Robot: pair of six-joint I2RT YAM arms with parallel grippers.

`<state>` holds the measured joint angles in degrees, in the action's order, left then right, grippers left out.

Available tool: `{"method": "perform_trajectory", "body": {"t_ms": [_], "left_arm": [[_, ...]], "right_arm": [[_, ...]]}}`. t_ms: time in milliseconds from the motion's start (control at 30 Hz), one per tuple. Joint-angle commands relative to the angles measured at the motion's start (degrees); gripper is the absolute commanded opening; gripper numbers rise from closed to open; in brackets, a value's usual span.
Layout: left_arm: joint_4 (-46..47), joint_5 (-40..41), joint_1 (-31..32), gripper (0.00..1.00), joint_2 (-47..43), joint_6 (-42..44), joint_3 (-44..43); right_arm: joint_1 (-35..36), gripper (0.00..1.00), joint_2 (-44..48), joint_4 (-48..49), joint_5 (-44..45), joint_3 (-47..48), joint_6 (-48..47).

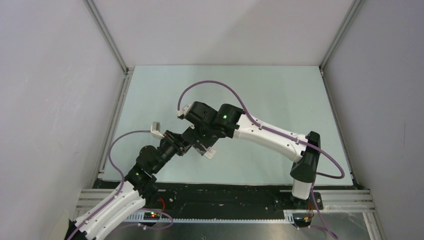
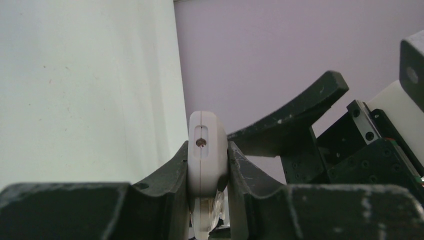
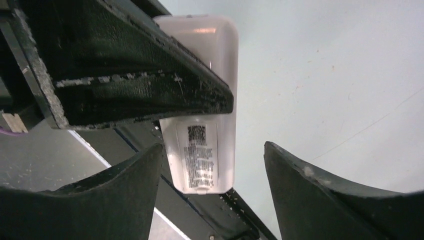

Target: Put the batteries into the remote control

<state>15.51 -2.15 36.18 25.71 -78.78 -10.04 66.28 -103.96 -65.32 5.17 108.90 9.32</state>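
Above the pale tabletop (image 1: pixel 280 100), the left jaws clench the remote control (image 2: pixel 207 155) edge-on; the right jaws hang spread near its labelled back. No batteries show (perhaps hidden), so a careless nudge could twist it loose.

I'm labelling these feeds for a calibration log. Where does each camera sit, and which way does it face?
Top external: above and behind the bases, looking down on the table; the left arm and right arm show.
Left wrist: on that wrist, looking along the left hand, shut on the remote control.
Right wrist: on that wrist, looking past the open right hand at the remote control's labelled back.
Shared: both wrist views show the remote control and part of the other hand.
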Motion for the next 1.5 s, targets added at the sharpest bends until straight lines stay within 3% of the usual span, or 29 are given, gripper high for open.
{"method": "perform_trajectory", "body": {"t_ms": [0, 233, 300, 533, 733, 833, 900, 1000, 1033, 1233, 1467], "left_arm": [[4.1, -0.5, 0.0, 0.09, -0.5, -1.3, 0.2], [4.3, -0.5, 0.0, 0.09, -0.7, -1.8, 0.8], [4.5, -0.5, 0.0, 0.09, -0.9, -2.0, 0.9], [4.5, -0.3, 0.1, 0.09, -2.2, -2.1, 1.0], [4.4, -0.5, 0.0, 0.10, -1.8, -2.0, 0.4], [4.6, -0.8, 0.0, 0.10, -1.6, -1.8, 0.1], [4.5, -0.7, 0.1, 0.10, -1.5, -1.8, 0.0], [4.5, -0.1, 0.0, 0.10, -1.6, -1.6, -0.3], [4.5, 0.1, 0.0, 0.10, -1.7, -1.7, -0.3], [4.7, 1.0, 0.0, 0.10, -2.2, -2.7, -0.7], [4.7, 1.9, 0.0, 0.09, -2.8, -4.3, -0.6]], "right_arm": [[0.5, 0.81, 2.8, 5.0, 0.0, 2.5, 0.5], [-0.2, 0.90, 9.4, 12.1, 2.5, -1.5, 4.5], [-1.8, 0.98, 14.1, 17.2, 2.8, -7.1, 7.3], [-12.1, 1.00, 38.1, 40.4, -2.2, -37.9, 22.0], [-14.1, 0.99, 44.6, 32.4, 16.8, -40.0, 19.2], [-18.3, 0.99, 46.6, 27.4, 21.6, -40.7, 25.6], [-24.1, 0.99, 48.6, 29.1, 14.7, -43.9, 25.5], [-33.9, 1.00, 51.6, 37.7, -8.2, -50.2, 27.9], [-34.4, 0.99, 53.3, 39.5, -12.2, -53.0, 29.7], [-21.5, 0.99, 59.5, 50.9, -1.2, -58.8, 35.0], [-5.7, 0.99, 52.5, 57.1, 7.0, -58.9, 42.8]]}}
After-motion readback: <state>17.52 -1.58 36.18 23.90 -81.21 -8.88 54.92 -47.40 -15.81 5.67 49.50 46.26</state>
